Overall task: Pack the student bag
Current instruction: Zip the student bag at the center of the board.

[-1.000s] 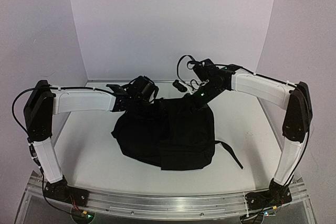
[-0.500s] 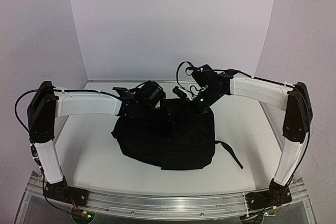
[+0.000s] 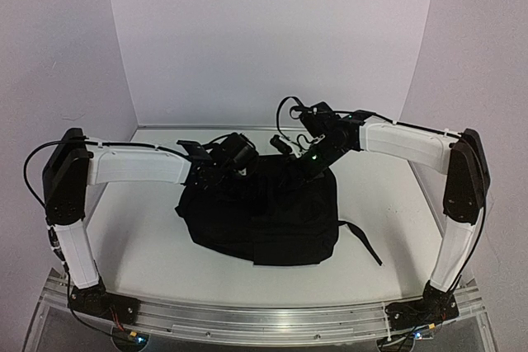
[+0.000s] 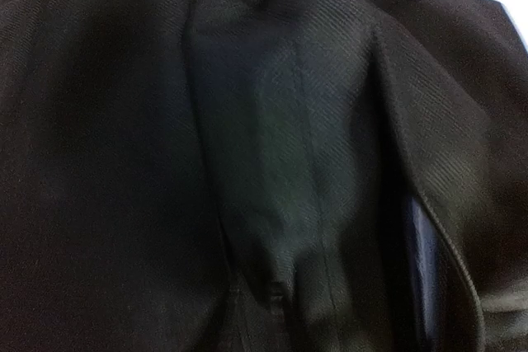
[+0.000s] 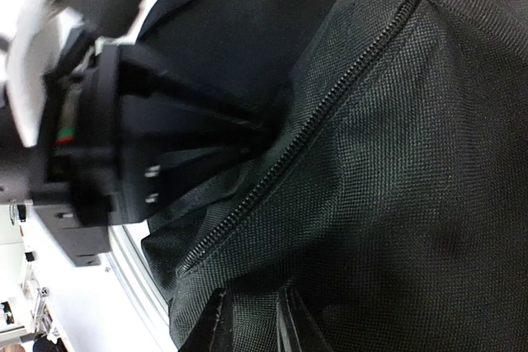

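student bag (image 3: 272, 224) blocks centre, table (image 3: 132, 237) edges free

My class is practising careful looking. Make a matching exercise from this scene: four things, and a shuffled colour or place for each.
Things: 1 backpack; 2 strap; 3 zip; 4 table.
Descriptions: A white surface; B trails loose beside the bag; C row of teeth across the fabric; D big, black, mid-table.
Pairs: 1-D; 2-B; 3-C; 4-A.
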Robot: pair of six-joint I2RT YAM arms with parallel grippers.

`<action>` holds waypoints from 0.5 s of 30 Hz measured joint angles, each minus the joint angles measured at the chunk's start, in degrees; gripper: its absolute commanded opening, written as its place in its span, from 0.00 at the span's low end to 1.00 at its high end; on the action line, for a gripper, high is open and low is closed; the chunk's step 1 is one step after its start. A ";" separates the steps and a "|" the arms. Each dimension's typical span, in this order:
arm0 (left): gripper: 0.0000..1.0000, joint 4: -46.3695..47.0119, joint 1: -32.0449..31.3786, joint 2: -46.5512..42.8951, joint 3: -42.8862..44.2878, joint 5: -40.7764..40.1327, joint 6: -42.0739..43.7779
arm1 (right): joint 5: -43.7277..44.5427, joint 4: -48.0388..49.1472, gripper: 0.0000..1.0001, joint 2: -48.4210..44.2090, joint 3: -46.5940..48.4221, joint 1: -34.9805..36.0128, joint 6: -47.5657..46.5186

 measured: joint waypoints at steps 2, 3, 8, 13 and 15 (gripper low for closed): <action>0.00 0.78 -0.27 -2.20 -1.96 0.46 0.15 | -0.32 0.21 0.26 0.02 -0.02 0.01 0.08; 0.00 1.18 -0.40 -3.41 -2.74 0.76 0.37 | -0.47 0.29 0.27 0.03 -0.02 0.05 0.12; 0.02 4.05 -0.65 -8.66 -4.45 1.88 1.90 | -0.45 0.88 0.22 0.26 -0.02 0.38 0.17; 0.27 5.21 -0.67 -10.43 -4.30 1.57 2.58 | 0.71 1.39 0.16 0.48 -0.02 0.48 0.50; 0.30 4.98 -0.67 -9.91 -4.30 1.37 1.80 | 0.99 1.64 0.16 0.47 -0.24 0.46 0.68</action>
